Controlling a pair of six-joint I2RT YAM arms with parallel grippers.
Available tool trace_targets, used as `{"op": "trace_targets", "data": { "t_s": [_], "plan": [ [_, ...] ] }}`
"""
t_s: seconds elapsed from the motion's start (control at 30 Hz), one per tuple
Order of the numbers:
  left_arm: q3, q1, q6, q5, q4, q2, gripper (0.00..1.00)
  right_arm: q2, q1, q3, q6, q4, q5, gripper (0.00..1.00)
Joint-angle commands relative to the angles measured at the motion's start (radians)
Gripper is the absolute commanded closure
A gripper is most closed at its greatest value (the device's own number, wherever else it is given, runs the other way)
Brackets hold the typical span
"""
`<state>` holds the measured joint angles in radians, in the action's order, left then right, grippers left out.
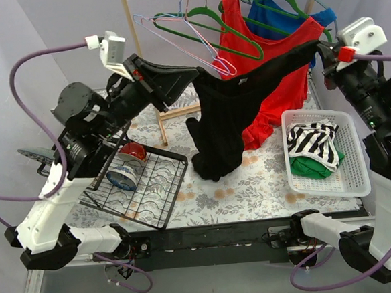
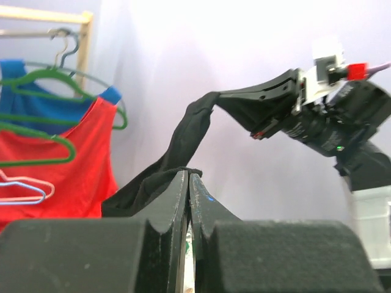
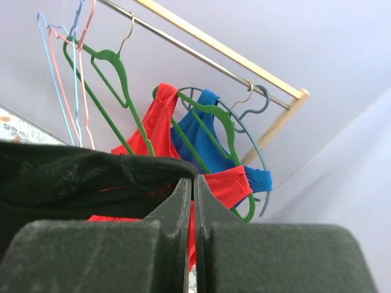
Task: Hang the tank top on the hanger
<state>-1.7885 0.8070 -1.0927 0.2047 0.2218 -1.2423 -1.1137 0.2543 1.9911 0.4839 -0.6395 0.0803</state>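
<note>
No writing, brand, number or sign can be read in any of the views. A small pale tag point(image 1: 242, 81) sits at the neckline of the tank top point(image 1: 226, 121), too small to show lettering.

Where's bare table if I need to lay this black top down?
Bare floral table lies between the dish rack and the white basket, on the near side of the hanging tank top. The back is crowded: red top, wooden rack foot.
</note>
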Motion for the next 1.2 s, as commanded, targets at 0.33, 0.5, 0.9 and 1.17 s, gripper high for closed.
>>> {"op": "trace_targets", "data": {
  "t_s": [0.33, 0.5, 0.9, 1.17],
  "plan": [
    [0.437, 0.0, 0.039, -0.109, -0.01, 0.185, 1.0, 0.138, -0.01, -0.475, -0.011, 0.038, 0.032, 0.99],
    [0.774, 0.0, -0.031, -0.234, -0.079, 0.219, 1.0, 0.163, -0.01, -0.853, -0.014, 0.119, 0.076, 0.99],
    [1.068, -0.005, -0.19, -0.206, -0.214, 0.06, 1.0, -0.014, -0.004, -1.12, 0.025, 0.13, 0.237, 0.97],
    [0.994, -0.006, -0.108, -0.234, -0.046, 0.144, 0.38, 0.0, -0.007, -0.959, 0.097, 0.032, 0.15, 0.38]
  ]
}}
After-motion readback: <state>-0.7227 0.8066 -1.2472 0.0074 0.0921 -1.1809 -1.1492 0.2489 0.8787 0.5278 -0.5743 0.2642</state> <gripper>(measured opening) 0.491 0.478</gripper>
